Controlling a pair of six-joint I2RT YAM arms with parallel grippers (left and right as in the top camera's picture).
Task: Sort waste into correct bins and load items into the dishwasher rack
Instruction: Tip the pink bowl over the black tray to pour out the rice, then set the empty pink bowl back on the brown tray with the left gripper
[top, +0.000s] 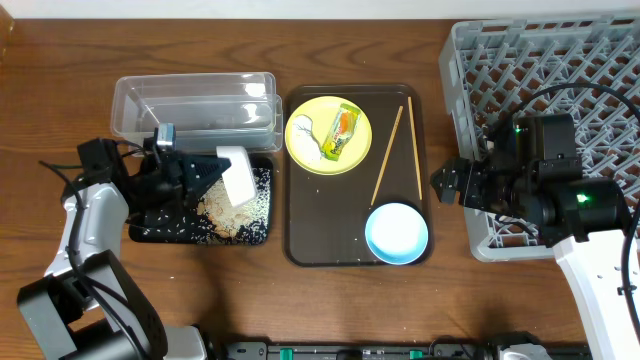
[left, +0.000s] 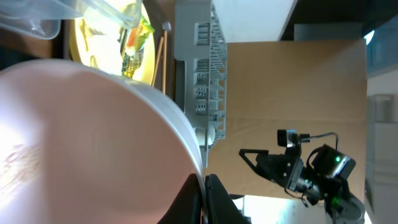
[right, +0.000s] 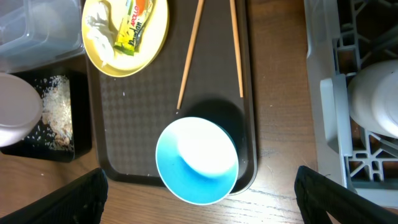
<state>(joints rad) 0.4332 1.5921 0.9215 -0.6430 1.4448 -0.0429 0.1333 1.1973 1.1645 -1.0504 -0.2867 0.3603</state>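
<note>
Wooden counter (top: 60, 80) from overhead: take the dark brown tray (top: 300, 235) as your landmark. On it sit the yellow plate (top: 310, 155) at its upper left, carrying the crumpled wrapper (top: 304, 128) and the packet (top: 343, 133). The chopsticks (top: 387, 155) lie on its right half, and the light-blue bowl (top: 396, 232) sits at its lower right. Left of the tray, your left pincer (top: 212, 172) is clamped on the white bowl (top: 237, 176), which is tipped over the black tray (top: 262, 232) with its rice scraps (top: 215, 205). The clear tub (top: 190, 100) lies just behind that. Right of the tray, your right pincer (top: 440, 183) hangs beside the rack (top: 540, 60)

Left wrist: the white bowl (left: 81, 137) fills the frame, its rim gripped

Right wrist: your pincer is released, fingers (right: 93, 186) spread wide to the right of the tray, facing the light-blue bowl (right: 196, 158)
</note>
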